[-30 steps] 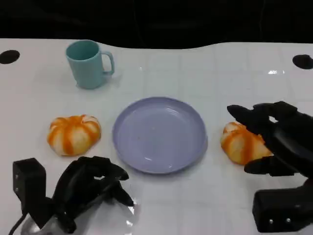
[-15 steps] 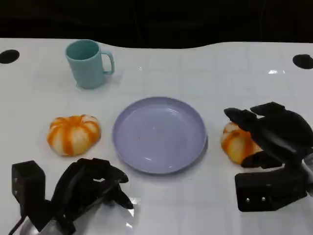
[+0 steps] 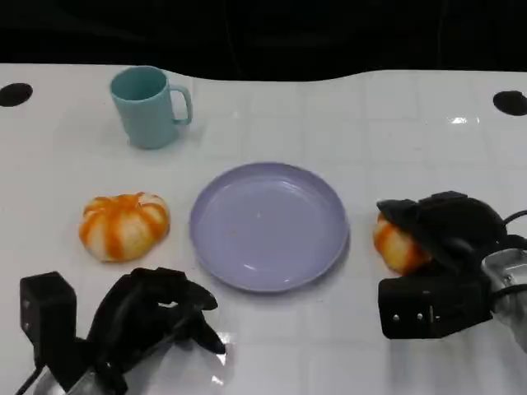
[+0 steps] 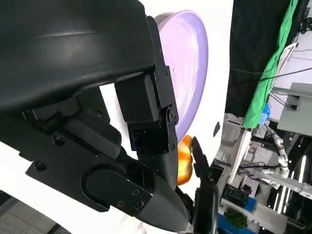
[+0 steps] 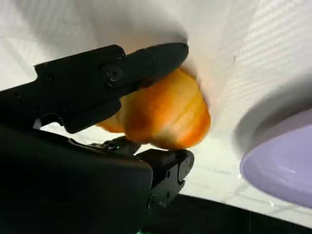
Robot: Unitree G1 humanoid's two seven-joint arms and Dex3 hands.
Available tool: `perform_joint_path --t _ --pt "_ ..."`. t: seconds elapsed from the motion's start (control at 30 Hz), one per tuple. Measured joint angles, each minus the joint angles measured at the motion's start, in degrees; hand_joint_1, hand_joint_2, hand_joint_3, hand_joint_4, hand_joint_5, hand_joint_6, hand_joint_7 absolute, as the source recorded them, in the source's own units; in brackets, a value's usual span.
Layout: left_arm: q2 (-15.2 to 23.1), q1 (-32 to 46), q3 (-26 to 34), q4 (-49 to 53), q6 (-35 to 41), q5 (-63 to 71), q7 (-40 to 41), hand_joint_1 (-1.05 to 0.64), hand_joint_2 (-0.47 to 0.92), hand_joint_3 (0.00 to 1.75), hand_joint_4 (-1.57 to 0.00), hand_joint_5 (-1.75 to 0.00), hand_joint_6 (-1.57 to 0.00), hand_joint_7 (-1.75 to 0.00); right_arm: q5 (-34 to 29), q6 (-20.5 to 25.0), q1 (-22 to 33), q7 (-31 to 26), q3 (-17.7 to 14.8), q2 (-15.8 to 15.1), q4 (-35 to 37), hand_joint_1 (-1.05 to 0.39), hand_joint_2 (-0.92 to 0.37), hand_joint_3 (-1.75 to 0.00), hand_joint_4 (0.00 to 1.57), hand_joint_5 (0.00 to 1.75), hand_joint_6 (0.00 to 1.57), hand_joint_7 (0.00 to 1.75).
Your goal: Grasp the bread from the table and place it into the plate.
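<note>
Since a second ago my right hand (image 3: 445, 226) has dropped over the orange-and-white ridged bread bun (image 3: 394, 243) | fingers still open around it, bun between them, on the table beside the round lilac plate (image 3: 268, 225) | grasp not set yet; close next | left hand (image 3: 156, 309) idle, fingers curled, empty.

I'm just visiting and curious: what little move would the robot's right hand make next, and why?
Probably close its fingers. The right hand already straddles the round orange-and-white bread bun, fingers on both sides, while the bun sits on the white table beside the empty lilac round plate.
</note>
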Motion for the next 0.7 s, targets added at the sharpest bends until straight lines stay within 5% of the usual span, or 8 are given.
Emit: perform_joint_path --t 0.2,0.33,0.37,0.4,0.43,0.57,0.63,0.7 --pt "-0.02 0.42 -0.03 -0.48 0.08 0.00 0.29 -1.05 0.79 0.00 -1.50 -0.59 -1.57 -0.21 1.52 -0.80 -2.34 -2.64 1.52 1.06 5.20 -0.65 -0.92 -0.01 0.35 0.17 0.37 0.04" --pt "-0.09 0.55 -0.03 -0.87 0.58 -0.05 0.37 -1.05 0.79 0.00 -1.50 -0.59 -1.57 -0.21 2.54 -1.71 -3.05 -5.38 2.03 1.68 7.82 -0.54 -0.92 -0.01 0.59 0.28 0.51 0.07" --pt "-0.11 0.59 -0.03 -1.02 0.76 -0.05 0.38 -1.05 0.79 0.00 -1.50 -0.59 -1.57 -0.21 2.71 -1.96 -3.23 -6.11 2.21 1.77 8.41 -0.49 -0.92 -0.01 0.61 0.53 0.58 0.05" --pt "-0.13 0.65 -0.05 -1.17 0.90 -0.04 0.42 -1.05 0.80 0.00 -1.50 -0.59 -1.57 -0.21 2.95 -2.31 -3.49 -6.98 2.32 1.89 9.16 -0.39 -0.92 -0.02 0.64 1.10 0.76 0.07" --pt "-0.16 0.69 -0.11 -1.31 0.97 0.00 0.49 -1.05 0.80 0.01 -1.50 -0.59 -1.57 -0.20 3.25 -2.80 -3.71 -8.08 2.36 2.00 9.80 -0.34 -0.92 -0.04 0.66 1.34 0.86 0.09" --pt "-0.20 0.76 -0.53 -1.68 1.04 0.04 0.82 -1.05 0.79 0.00 -1.50 -0.59 -1.57 -0.21 3.82 -6.51 -4.24 -15.21 2.62 2.20 12.42 -0.27 -0.92 -0.16 0.82 1.51 1.14 0.20" --pt "-0.20 0.77 -0.58 -1.80 1.07 0.03 0.85 -1.05 0.80 0.00 -1.50 -0.59 -1.57 -0.21 3.73 -8.44 -4.47 -18.33 3.41 2.18 13.68 -0.24 -0.91 -0.31 0.86 1.70 0.96 0.86" --pt "-0.20 0.79 -0.61 -1.85 1.07 0.03 0.85 -1.05 0.80 0.00 -1.50 -0.58 -1.57 -0.21 3.57 -10.09 -4.58 -21.03 3.91 2.18 14.71 -0.23 -0.88 -0.43 0.89 1.74 0.79 1.33"
